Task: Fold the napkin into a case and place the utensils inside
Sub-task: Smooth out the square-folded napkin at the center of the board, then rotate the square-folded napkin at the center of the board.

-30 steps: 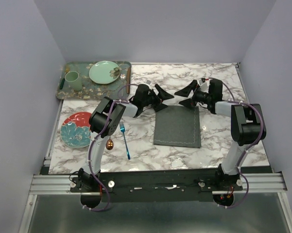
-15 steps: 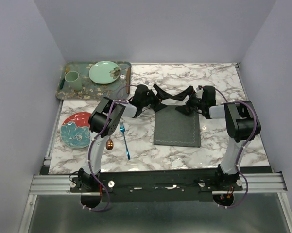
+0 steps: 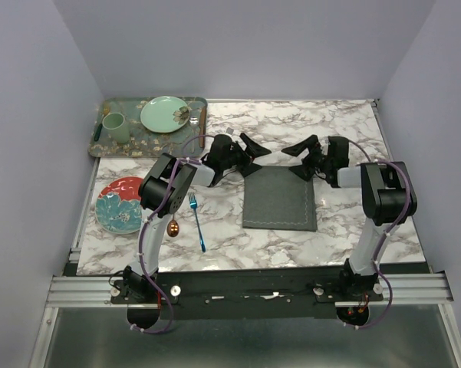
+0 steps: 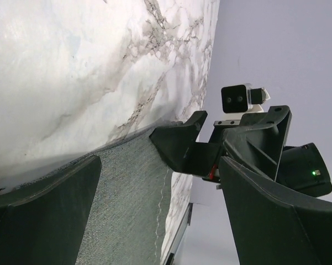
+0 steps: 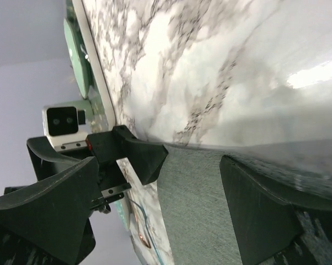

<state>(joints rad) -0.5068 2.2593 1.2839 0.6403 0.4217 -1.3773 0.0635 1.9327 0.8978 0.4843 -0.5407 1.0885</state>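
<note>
Napkin (image 3: 280, 201) lies flat on the marble table (image 3: 345, 123), roughly in the middle, a dark grey rectangle with nothing on it. From above, the left gripper (image 3: 259, 161) and the right gripper (image 3: 288, 162) face each other over its far edge, one near each far corner. Both have their fingers spread wide and neither holds anything. Whether a fingertip touches the cloth I cannot tell from up here. The blue fork (image 3: 197, 222) lies to the left, well apart from the napkin. The copper spoon (image 3: 173, 228) lies just beside the fork, between it and a red and blue plate (image 3: 120, 205). At the far left corner sits a patterned tray (image 3: 138, 142) carrying a green plate (image 3: 164, 113) and a green cup (image 3: 115, 126).

From the left wrist, the cloth (image 4: 127, 193) runs up between that gripper's own two fingers (image 4: 38, 210), which stand far apart. Its edge meets the marble just beyond them. The right gripper looks back from across that edge, its jaws parted too.

From the right wrist, the grey weave (image 5: 193, 204) fills the gap between its splayed fingers (image 5: 44, 215). The left gripper sits opposite at the napkin's corner. Past it, low in the picture, a sliver of copper and blue shows where the utensils lie.
</note>
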